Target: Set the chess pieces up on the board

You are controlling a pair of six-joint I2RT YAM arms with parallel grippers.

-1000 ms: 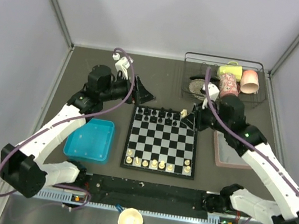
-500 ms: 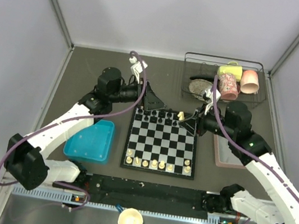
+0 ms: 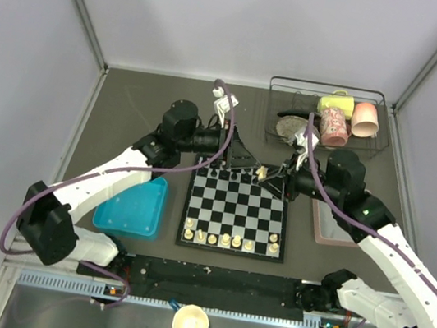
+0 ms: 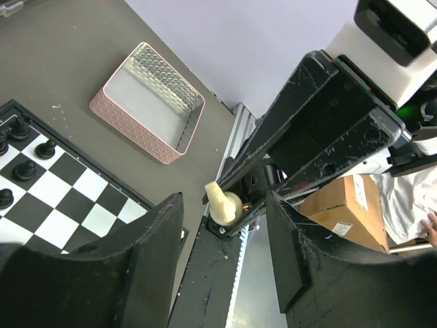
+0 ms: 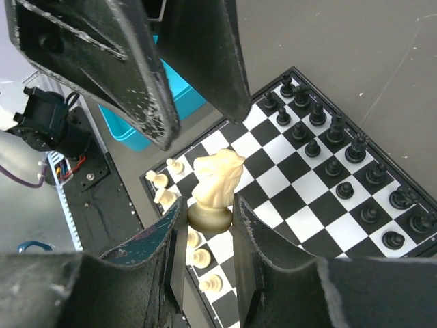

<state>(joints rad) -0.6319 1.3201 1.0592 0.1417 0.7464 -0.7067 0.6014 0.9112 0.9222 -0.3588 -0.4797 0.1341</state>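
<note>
The board [image 3: 236, 210] lies flat in the middle, with black pieces [image 3: 234, 167] along its far row and several cream chess pieces [image 3: 226, 238] along its near row. My right gripper [image 3: 267, 177] hovers over the far right corner, shut on a cream knight [image 3: 261, 172]. In the right wrist view the knight [image 5: 217, 179] sits by its base between the fingers [image 5: 174, 232]. My left gripper [image 3: 245, 162] faces it from the left, open. Its fingertips [image 4: 171, 212] stand on either side of the knight [image 4: 222, 203] and do not touch it.
A blue tray [image 3: 130, 204] lies left of the board. A pinkish tray [image 4: 147, 102] sits right of it, partly under my right arm. A wire basket [image 3: 326, 114] with mugs stands at the back right. A cream cup [image 3: 191, 324] rests at the near edge.
My left arm has swung right, along the board's far edge, up to the right gripper, and its jaws have narrowed. The right gripper, still holding the knight, shifted slightly left.
</note>
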